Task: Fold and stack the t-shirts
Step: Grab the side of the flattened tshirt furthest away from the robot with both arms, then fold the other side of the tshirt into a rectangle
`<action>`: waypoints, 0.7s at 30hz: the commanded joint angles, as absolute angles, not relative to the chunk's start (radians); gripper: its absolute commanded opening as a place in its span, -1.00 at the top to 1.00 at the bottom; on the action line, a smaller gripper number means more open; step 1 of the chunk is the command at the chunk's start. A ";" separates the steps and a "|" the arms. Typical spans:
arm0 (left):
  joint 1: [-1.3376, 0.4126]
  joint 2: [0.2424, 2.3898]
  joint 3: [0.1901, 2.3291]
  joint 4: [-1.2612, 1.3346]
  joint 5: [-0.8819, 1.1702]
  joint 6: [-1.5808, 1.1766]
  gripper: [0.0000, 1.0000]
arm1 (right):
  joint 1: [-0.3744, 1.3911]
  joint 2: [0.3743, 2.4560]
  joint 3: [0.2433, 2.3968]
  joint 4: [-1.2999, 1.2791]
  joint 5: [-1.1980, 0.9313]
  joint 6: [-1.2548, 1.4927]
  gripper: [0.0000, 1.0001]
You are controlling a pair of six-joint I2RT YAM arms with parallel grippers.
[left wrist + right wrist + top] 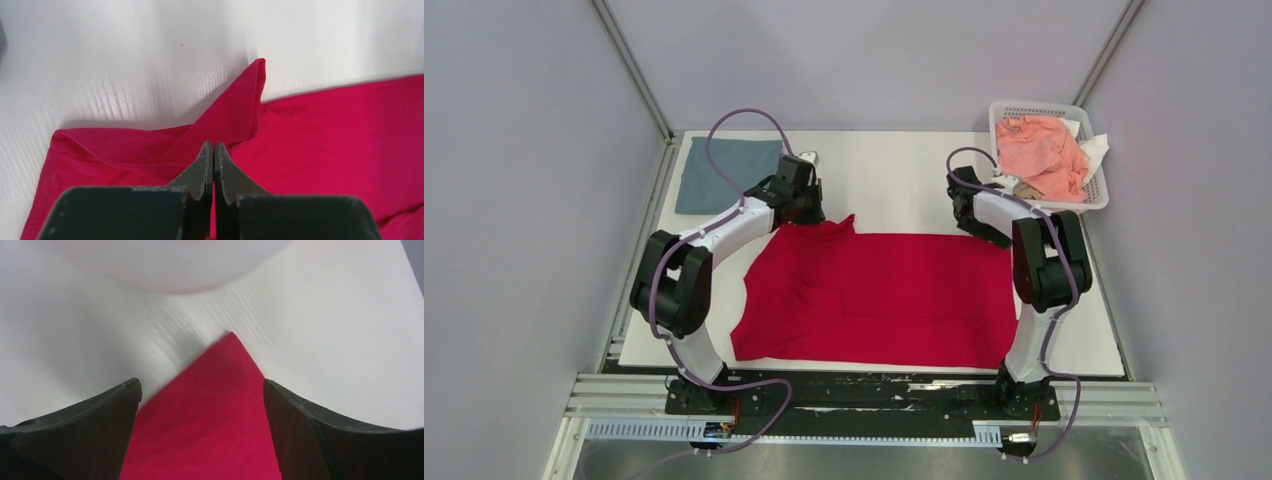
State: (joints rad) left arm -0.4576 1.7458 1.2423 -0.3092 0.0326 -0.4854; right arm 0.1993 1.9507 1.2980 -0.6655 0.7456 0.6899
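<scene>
Currently I am working the red t-shirt (874, 300), which is lying spread flat across the middle of the top view on the white table (904, 170). The grey-blue t-shirt (727, 172) is sitting folded in the upper left of that view, close to the red one. I am reading it as the base of the stack.

Left gripper (214, 150): clenched, fingertips meeting in the lower centre of its wrist view. Creases in the red cloth are running into the tips and a flap is standing up just beyond them. I am therefore judging that a pinch of cloth near the upper-left corner is caught between them; how much, I cannot tell.

Right gripper (201, 385): released, jaws standing wide and straddling the upper-right corner of the red cloth, which is pointing up the middle of its wrist view. I cannot tell whether the fingers are touching the table.

Reasoning: I am taking both upper corners so that the edge travels as one line and the fold comes out square. I am expecting the right side to need closing before any lift; otherwise the cloth will be skewing.

The white basket (1034, 105) in the upper right is holding salmon-pink cloth (1039, 155), its near-left corner overlapped by the right arm.
</scene>
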 commanded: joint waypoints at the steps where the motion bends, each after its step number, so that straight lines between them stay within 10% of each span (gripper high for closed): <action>1: -0.460 1.687 1.226 -0.285 0.018 -0.498 1.00 | 0.187 1.882 1.214 -0.756 0.782 0.720 -0.84; 21: -0.460 1.614 1.180 -0.277 0.004 -0.495 1.00 | 0.144 1.972 1.297 -0.787 0.813 0.757 0.37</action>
State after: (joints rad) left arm -0.4576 1.6798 1.1877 -0.3092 0.0174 -0.4892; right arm 0.1474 1.9396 1.2400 -0.7784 0.8013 0.7372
